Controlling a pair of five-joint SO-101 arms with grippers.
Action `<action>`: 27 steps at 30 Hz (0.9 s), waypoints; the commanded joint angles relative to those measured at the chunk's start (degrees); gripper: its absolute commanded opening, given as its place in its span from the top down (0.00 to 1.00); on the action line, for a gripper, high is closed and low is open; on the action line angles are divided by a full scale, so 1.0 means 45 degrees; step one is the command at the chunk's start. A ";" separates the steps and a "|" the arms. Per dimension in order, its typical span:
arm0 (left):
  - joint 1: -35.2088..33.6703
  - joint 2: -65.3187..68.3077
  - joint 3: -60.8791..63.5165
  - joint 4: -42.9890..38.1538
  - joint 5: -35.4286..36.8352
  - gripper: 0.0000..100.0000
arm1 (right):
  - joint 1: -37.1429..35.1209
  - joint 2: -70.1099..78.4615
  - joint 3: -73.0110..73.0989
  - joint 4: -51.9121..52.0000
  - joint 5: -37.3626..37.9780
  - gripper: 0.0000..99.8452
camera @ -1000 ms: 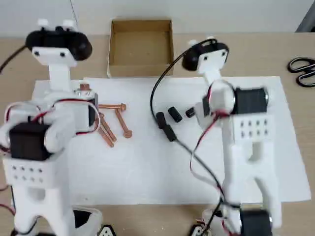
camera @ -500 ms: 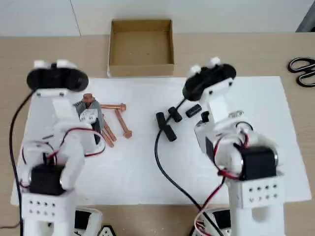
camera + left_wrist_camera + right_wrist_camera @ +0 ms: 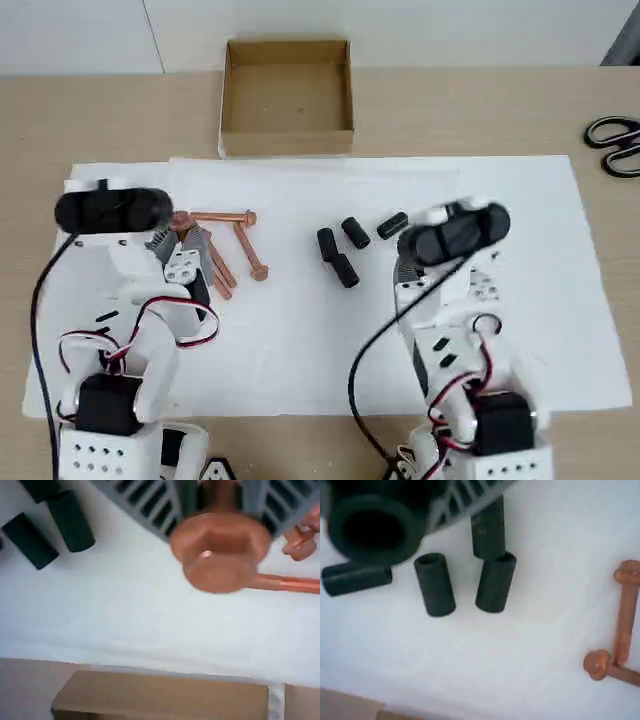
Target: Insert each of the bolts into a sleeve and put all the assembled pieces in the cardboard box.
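Fingers [image 3: 142,502] of the left gripper [image 3: 220,497] pinch a bolt [image 3: 220,555], the right gripper [image 3: 385,500] a sleeve [image 3: 367,530] — both arms have drawn back (parts in hand) — insertion likely next.

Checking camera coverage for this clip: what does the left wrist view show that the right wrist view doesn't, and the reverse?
Left wrist, not right: a copper bolt clamped in the left hand. Right wrist, not left: a black sleeve held in the right hand. Both: part of the cardboard box, and loose sleeves and loose bolts lying on the white paper.
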 commanded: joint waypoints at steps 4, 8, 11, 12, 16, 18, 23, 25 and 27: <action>0.0449 -0.0195 -0.0029 -0.1250 0.0781 0.99 | -0.0479 -0.2706 0.3145 -0.2940 -0.0098 1.00; 0.2325 -0.0137 -0.0049 -0.1836 0.0801 0.99 | -0.1162 -0.3116 0.3575 -0.3038 -0.0117 1.00; 0.3009 0.0762 -0.0166 -0.2852 0.0801 0.99 | -0.1436 -0.3116 0.3575 -0.3038 -0.0137 1.00; 0.3048 0.1211 -0.0283 -0.3145 0.0821 0.99 | -0.1534 -0.3116 0.3595 -0.3018 -0.0137 1.00; 0.3106 0.3282 -0.1338 -0.4083 0.1368 0.99 | -0.2413 -0.3116 0.3790 -0.2295 -0.0137 1.00; 0.3126 0.4239 -0.2178 -0.4357 0.1856 0.99 | -0.2686 -0.3116 0.3770 -0.1983 -0.0156 1.00; 0.3751 0.5783 -0.2960 -0.5333 0.2266 0.99 | -0.3214 -0.3155 0.3770 -0.1924 -0.0156 1.00; 0.4298 0.6115 -0.2842 -0.5919 0.2247 0.99 | -0.3683 -0.3136 0.3770 -0.1905 -0.0156 1.00; 0.4669 0.6291 -0.2569 -0.6584 0.2227 0.99 | -0.3976 -0.3116 0.3829 -0.1905 -0.0156 1.00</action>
